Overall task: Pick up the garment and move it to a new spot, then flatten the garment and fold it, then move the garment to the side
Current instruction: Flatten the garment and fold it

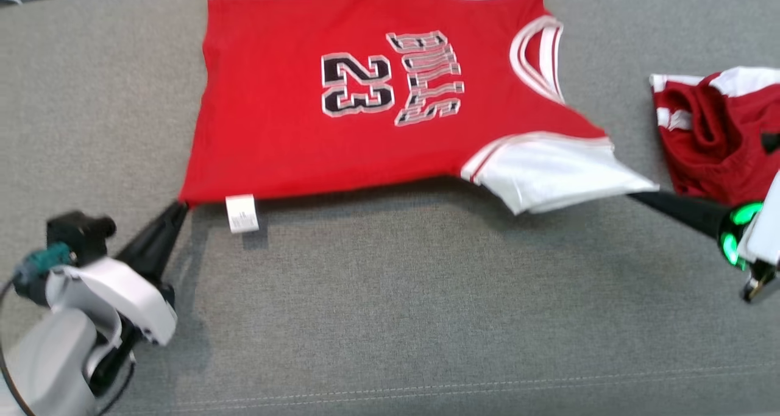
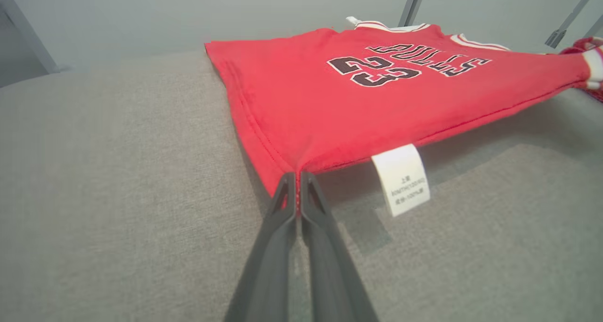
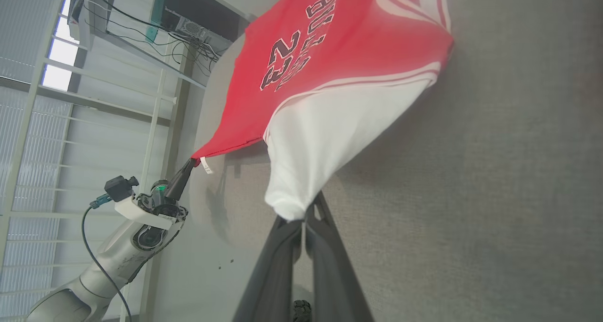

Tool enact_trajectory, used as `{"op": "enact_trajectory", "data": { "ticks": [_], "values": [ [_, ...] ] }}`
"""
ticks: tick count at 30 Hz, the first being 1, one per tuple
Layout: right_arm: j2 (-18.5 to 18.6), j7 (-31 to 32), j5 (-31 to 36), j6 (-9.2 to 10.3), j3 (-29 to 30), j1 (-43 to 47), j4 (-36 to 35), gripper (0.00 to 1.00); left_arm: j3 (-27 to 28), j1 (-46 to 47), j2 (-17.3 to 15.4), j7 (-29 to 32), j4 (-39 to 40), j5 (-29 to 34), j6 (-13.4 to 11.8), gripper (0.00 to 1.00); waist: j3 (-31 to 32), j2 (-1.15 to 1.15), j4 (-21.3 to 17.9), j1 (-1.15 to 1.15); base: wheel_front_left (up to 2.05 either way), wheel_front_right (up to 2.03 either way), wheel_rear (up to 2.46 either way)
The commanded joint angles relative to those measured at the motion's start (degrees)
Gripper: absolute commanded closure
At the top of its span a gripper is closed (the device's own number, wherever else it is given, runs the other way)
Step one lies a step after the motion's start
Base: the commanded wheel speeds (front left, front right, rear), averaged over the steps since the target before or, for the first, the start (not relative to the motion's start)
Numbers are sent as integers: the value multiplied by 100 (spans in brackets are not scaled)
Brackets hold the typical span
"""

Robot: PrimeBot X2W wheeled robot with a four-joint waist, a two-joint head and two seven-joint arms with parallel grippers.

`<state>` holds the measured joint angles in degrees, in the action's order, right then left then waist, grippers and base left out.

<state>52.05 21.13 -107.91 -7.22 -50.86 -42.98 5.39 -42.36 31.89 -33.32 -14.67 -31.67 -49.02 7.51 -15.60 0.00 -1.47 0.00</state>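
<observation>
Left gripper (image 1: pixel 181 208) sits nearest us at the near left, its fingers pinched tight on the near-left hem corner of the red jersey (image 1: pixel 274 130). The left wrist view shows red cloth caught between the two pressed fingers. Right gripper (image 1: pixel 637 195), near right, is clamped on the tip of the white sleeve (image 1: pixel 548 172). We note the jersey spread print-up across the far middle of the grey cushion (image 1: pixel 396 318), its near edge lifted and casting a shadow. A white label (image 1: pixel 242 213) hangs just beside the left fingertips. A second red-and-white garment (image 1: pixel 719 130) lies crumpled at the right, near the sleeve. The right wrist view adds cables (image 3: pixel 193 41) and a bright window (image 3: pixel 55 74). The left wrist view brings the label's print close, though we cannot read it.
</observation>
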Motion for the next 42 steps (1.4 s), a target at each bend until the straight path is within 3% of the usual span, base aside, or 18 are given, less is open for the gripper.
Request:
{"op": "enact_trajectory", "data": {
  "ticks": [1, 9, 16, 27, 28, 29, 30, 31, 37, 42],
  "values": [
    [239, -66, -61, -26, -3, 296, -137, 100, 271, -22, -220, -32, 21, 57, -2, 100, 207, 0, 27, 0, 0, 0, 0],
    [290, -316, -190, -26, -206, 850, -356, 100, 501, -594, 102, -32, -126, 225, -2, 100, 550, 0, 135, 0, 0, 0, 0],
    [313, -381, -232, -26, -420, 1268, -480, 100, 501, -964, 188, -32, -235, 302, -2, 100, 777, 0, 195, 0, 0, 0, 0],
    [211, -270, 75, -26, -799, 1359, -441, 100, 523, -931, 345, -32, -527, 444, -2, 100, 649, 0, 194, 0, 0, 0, 0],
    [180, -250, 128, -26, -841, 1338, -419, 96, 527, -926, 359, -32, -559, 451, -2, 100, 630, 0, 186, 0, 0, 0, 0],
    [151, -236, 164, -26, -879, 1321, -383, 61, 537, -923, 375, -32, -586, 457, -2, 75, 617, 0, 178, 0, 0, 0, 0],
    [129, -226, 211, -26, -916, 1299, -344, 0, 531, -929, 397, -32, -631, 456, -2, 30, 608, 0, 168, 0, 0, 0, 0],
    [120, -206, 275, -26, -957, 1275, -315, 0, 523, -935, 422, -32, -671, 439, -2, 0, 605, 0, 164, 0, 0, 0, 0],
    [169, -413, 475, -26, -928, 1208, -269, 0, 633, -964, 447, -32, -719, 393, -2, 0, 650, 0, 152, 0, 0, 0, 0],
    [239, -1219, 928, -26, -698, 1194, -208, 0, 1171, -1086, 499, -33, -674, 537, -2, 0, 780, 0, 152, 0, 0, 0, 0]
  ]
}}
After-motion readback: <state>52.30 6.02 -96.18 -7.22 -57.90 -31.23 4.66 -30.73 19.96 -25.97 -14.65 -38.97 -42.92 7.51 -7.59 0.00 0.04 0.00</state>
